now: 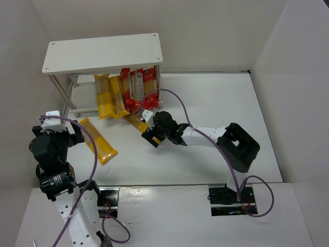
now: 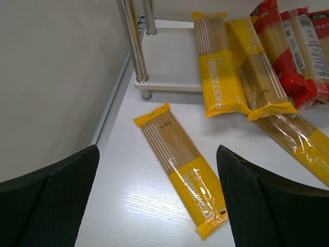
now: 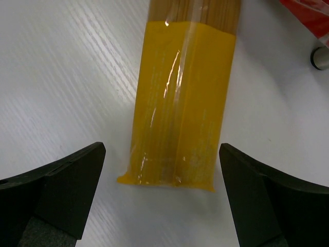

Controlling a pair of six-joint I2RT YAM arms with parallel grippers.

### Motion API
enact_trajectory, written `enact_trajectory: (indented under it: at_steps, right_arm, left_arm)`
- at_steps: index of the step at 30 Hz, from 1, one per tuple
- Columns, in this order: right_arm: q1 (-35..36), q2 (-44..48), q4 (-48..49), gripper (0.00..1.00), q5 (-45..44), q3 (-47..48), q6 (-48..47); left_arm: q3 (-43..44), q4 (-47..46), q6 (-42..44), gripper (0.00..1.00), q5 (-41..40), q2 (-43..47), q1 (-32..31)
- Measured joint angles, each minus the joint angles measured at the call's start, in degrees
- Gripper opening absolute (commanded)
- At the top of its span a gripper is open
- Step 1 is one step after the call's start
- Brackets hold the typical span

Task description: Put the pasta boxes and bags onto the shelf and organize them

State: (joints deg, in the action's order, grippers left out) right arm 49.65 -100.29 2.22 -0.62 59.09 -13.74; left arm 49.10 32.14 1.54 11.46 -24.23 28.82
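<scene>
Closest to the lens, our right end effector [image 3: 160, 154] hung with its black fingers [image 3: 56, 185] spread wide. They straddled the near end of a long yellow cellophane spaghetti pack [image 3: 180, 103] that lay flat on the white wood-grain worktop [image 3: 61, 62]. We saw bare worktop between each finger and the film, so nothing was pinched.

Our left end effector [image 2: 157, 154] was equally spread and held nothing. It was poised above a second yellow spaghetti pack [image 2: 180, 170], which lay alone and aslant on the worktop, apart from the others.

Farther off, two more yellow packs [image 1: 110, 98] and the red-edged packs with white labels [image 1: 134, 90] sprawled in a loose fan. Their upper parts rested on the lower tier of the small white two-tier shelf [image 1: 103, 51] and their near ends stuck out above the worktop. No pack showed on its top board.

We judged the step in hand to be the right arm's approach for a pick, with the organizing barely begun. The next move called for dropping straight down and closing across the pack's narrow width. It then called for a level lift, since the film looked slippery. The pack's far end seemed to run close under the fan, so drawing it out could drag those packs along.
</scene>
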Motion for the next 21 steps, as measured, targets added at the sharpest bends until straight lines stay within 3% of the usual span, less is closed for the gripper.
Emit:
enact_trajectory:
  at_steps: [11,21]
  right_arm:
    - [2.2,-9.1,4.2,1.00,-5.9,9.3,1.3]
    - [-1.1,-14.2,1.7,1.00,-2.5,15.6,1.0]
  left_arm:
    - [0.0,0.0,0.0,1.00,0.5,-0.2,1.2]
    - [0.0,0.0,0.0,1.00,0.7,-0.8,1.7]
